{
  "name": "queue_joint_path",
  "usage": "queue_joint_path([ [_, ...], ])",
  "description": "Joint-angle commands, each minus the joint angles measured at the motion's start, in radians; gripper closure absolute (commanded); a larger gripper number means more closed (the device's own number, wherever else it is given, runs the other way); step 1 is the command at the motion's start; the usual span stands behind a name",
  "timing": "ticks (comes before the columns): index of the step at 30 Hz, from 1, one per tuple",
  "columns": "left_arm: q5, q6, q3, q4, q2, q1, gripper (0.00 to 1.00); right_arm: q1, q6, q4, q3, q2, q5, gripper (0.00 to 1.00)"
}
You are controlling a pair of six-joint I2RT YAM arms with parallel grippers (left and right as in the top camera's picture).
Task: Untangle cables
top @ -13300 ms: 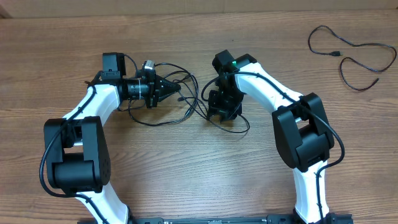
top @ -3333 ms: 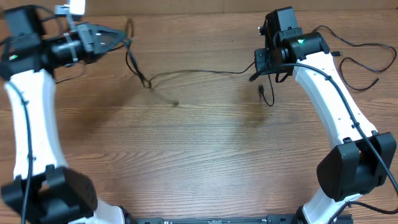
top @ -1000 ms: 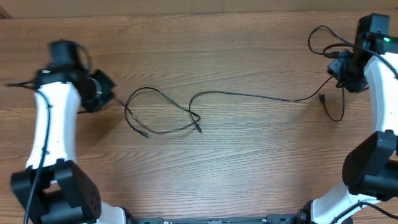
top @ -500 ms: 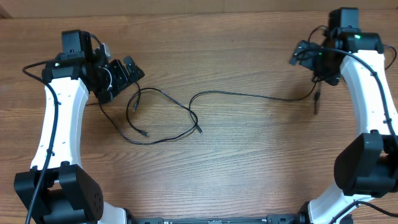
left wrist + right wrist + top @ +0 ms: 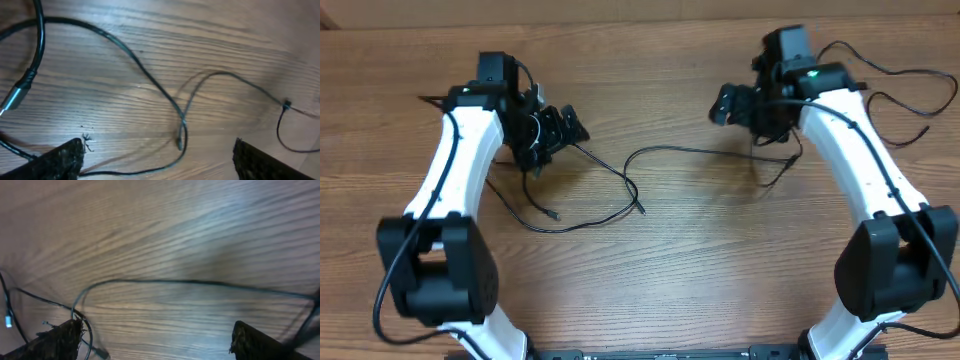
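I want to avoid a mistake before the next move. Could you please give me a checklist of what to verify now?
1. Left gripper open: ok.
2. Right gripper open: ok.
3. Both grippers empty: ok, the cables lie on the table.
4. Cables separated: not ok, two strands meet at a crossing.
5. Plug end visible for grasping: ok.
6. Far-right cable free of the right arm: cannot tell.
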Motion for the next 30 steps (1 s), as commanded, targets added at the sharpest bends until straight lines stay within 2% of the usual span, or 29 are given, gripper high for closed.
queue_joint_path([
  [1,-0.041,-0.016,0.014,0.000,0.087,0.003,0.13,0.071,0.029,0.038,-0.054,0.000,-0.015,0.09],
  [5,-0.004,-0.010,0.014,0.019,0.169,-0.002,0.19,0.138,0.071,0.097,-0.091,0.000,-0.015,0.16],
  [8,0.040,-0.022,0.014,0.053,0.217,-0.006,0.38,0.173,0.118,0.150,-0.122,0.000,-0.014,0.22],
  [9,0.041,-0.034,0.014,0.059,0.228,-0.006,0.39,0.184,0.136,0.173,-0.134,0.002,-0.014,0.23],
  [14,0.038,-0.050,0.014,0.110,0.262,-0.006,0.38,0.224,0.169,0.272,-0.192,0.002,-0.014,0.28],
  [20,0.022,-0.060,0.014,0.192,0.262,-0.031,0.37,0.258,0.218,0.380,-0.266,0.003,-0.015,0.28],
  [25,-0.105,-0.158,0.014,0.201,0.262,-0.068,0.39,0.275,0.218,0.405,-0.267,0.018,-0.015,0.28],
  [30,-0.175,-0.163,0.014,0.208,0.262,-0.116,0.41,0.282,0.283,0.416,-0.267,0.065,-0.019,0.30],
])
